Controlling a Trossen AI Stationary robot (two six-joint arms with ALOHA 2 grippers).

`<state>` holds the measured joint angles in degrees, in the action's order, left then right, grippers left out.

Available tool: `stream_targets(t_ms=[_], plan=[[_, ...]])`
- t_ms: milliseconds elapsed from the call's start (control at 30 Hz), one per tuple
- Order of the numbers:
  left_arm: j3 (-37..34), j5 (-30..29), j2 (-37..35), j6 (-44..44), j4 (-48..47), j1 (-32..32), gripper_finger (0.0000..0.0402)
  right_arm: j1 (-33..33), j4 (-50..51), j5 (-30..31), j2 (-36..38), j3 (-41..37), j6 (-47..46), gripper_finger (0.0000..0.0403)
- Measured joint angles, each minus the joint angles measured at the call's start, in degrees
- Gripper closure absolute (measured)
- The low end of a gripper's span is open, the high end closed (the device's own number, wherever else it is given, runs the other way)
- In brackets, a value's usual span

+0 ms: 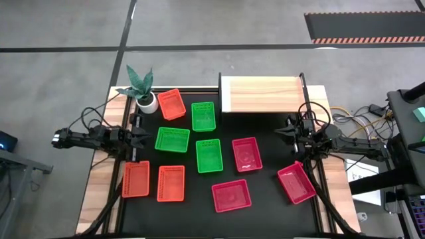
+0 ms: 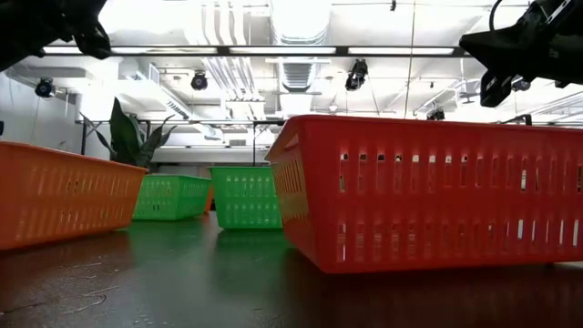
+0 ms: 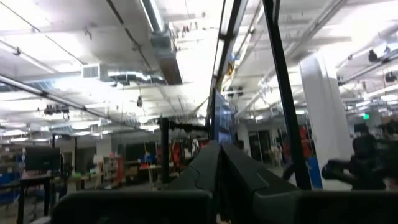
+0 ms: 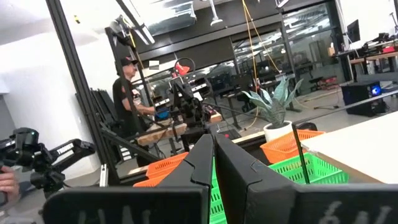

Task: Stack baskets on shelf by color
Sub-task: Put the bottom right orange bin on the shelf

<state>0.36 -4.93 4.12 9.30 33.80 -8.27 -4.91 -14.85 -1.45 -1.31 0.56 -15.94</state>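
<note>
Nearest the front edge of the black table (image 1: 265,219) lie five shallow slotted plastic baskets — two orange baskets (image 1: 136,178) at the left, lying lengthwise front to back, three red-pink baskets (image 1: 232,196) to the right, variously skewed. Behind them three green baskets (image 1: 208,155) sit mid-table, one more orange beside the white plant pot (image 1: 147,101). The left gripper (image 1: 147,135) and right gripper (image 1: 279,131) hover at the sides, fingers clenched, empty. Farthest, the pale wooden shelf (image 1: 260,94) — long axis left-right — stands bare.
</note>
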Motion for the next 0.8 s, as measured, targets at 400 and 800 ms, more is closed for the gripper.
stream_targets(t_ms=[400, 800], plan=[[1.5, 0.0, 4.9, -6.0, 5.6, 0.0, 0.0402, 0.0, -4.1, 0.3, 0.0, 0.0, 7.0, 0.0394], [15.1, 0.0, 28.1, -15.7, 8.2, -0.1, 0.0402, 0.0, -20.1, -4.7, 0.0, 0.0, 22.9, 0.0394]])
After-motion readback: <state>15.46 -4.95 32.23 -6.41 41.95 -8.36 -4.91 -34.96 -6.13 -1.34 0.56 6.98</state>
